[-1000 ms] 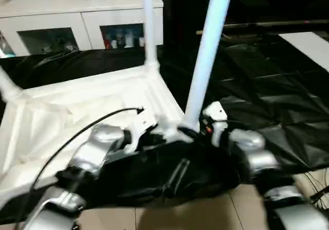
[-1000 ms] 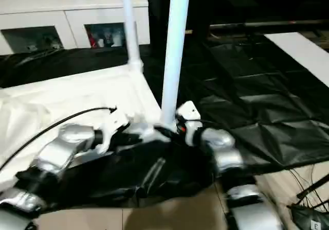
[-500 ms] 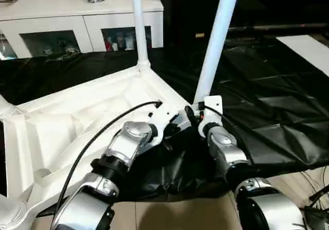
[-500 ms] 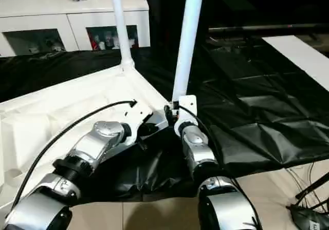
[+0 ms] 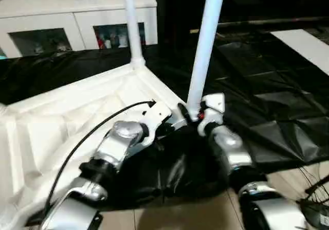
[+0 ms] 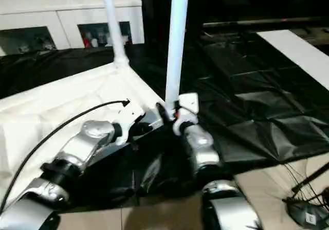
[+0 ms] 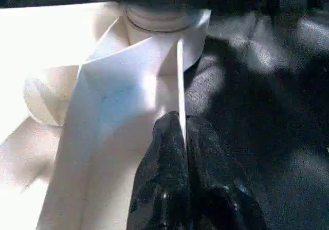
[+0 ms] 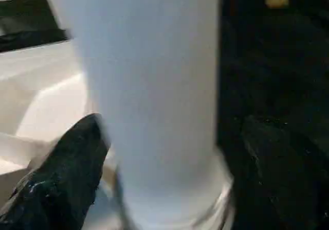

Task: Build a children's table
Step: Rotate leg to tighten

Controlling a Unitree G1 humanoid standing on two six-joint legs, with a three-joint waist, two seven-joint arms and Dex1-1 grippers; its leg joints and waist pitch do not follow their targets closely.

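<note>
right claw (image 8: 154,153) fingers spread wider around the leg (image 5: 204,50)

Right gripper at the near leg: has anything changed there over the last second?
Nothing has clearly moved; the camera itself shifted. The right gripper stays at the foot of the near leg, jaws apart on either side of it. The left gripper stays pinched on the table top rim. The far leg stays upright.

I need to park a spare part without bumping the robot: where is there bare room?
Free: black cover right of the near leg, and the upturned top's ribbed inside, left of the left gripper. Crowded: the near corner, where both grippers meet; right gripper straddles that leg.
</note>
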